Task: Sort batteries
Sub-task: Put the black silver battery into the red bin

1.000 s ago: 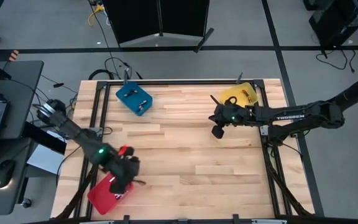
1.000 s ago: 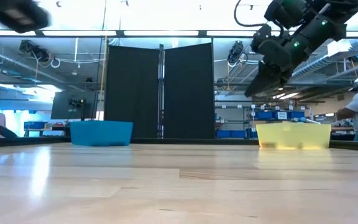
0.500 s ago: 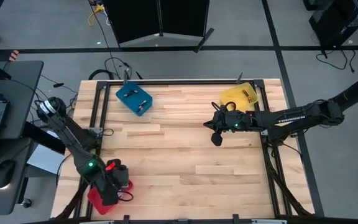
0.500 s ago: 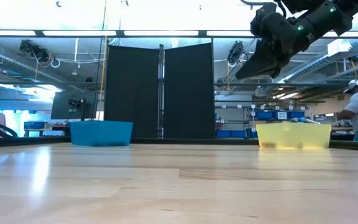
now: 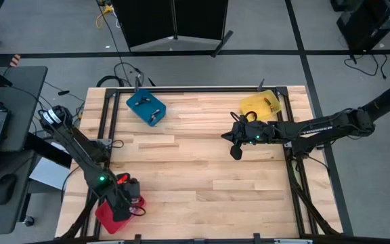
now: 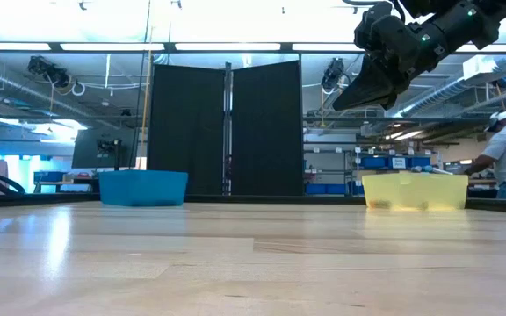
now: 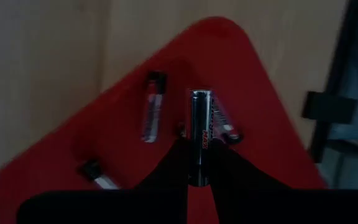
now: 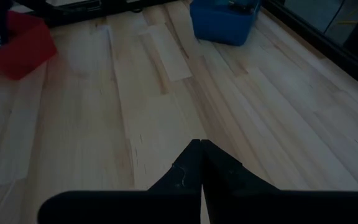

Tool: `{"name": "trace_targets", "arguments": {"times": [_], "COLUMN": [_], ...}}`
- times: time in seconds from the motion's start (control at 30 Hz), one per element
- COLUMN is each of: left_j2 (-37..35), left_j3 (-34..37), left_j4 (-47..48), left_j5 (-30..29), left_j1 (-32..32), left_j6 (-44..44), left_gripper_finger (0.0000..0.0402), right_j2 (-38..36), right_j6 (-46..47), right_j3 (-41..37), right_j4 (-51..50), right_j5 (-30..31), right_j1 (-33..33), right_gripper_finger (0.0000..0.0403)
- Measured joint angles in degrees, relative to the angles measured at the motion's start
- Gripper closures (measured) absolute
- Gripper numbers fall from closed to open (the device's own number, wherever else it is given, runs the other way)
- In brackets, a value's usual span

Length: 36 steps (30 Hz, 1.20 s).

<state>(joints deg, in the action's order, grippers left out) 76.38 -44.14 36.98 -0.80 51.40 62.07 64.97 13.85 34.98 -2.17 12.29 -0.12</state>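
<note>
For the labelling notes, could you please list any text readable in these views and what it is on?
"TROSSEN": white lettering on the right arm, high view.
Red print on the battery held in the left gripper: too blurred to read.
Labels on the other batteries in the red tray: unreadable.

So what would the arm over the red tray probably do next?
Probably open and drop it: the left gripper holds a battery between its fingers above the red tray, where other batteries already lie. The right gripper waits shut over the table.
</note>
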Motion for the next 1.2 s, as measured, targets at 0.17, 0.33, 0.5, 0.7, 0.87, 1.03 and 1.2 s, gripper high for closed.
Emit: {"name": "trace_targets", "arguments": {"times": [0.17,0.33,0.5,0.7,0.87,1.03,1.2], "left_j2": [0.0,0.0,0.0,0.0,0.0,0.0,0.0], "left_j3": [2.5,5.1,6.3,6.6,6.6,6.6,6.1], "left_j4": [-3.0,-2.9,-2.7,-2.7,-2.8,-2.9,-3.2], "left_j5": [1.4,3.0,3.1,3.0,3.0,3.0,3.5], "left_j1": [0.0,0.0,0.0,0.0,0.0,0.0,0.0], "left_j6": [3.2,7.7,10.0,10.2,10.2,10.2,9.2], "left_gripper_finger": [0.0357,0.0357,0.0357,0.0357,0.0348,0.033,0.0327], "right_j2": [0.0,0.0,0.0,0.0,0.0,0.0,0.0], "right_j6": [0.0,0.0,0.0,0.0,0.0,0.0,0.0], "right_j3": [0.0,0.0,0.0,0.0,0.0,0.0,0.0], "right_j4": [0.0,0.0,0.0,0.0,0.0,0.0,0.0], "right_j5": [0.0,0.0,0.0,0.0,0.0,0.0,0.0], "right_j1": [0.0,0.0,0.0,0.0,0.0,0.0,0.0], "right_gripper_finger": [0.039,0.0389,0.039,0.0389,0.039,0.0389,0.039]}}
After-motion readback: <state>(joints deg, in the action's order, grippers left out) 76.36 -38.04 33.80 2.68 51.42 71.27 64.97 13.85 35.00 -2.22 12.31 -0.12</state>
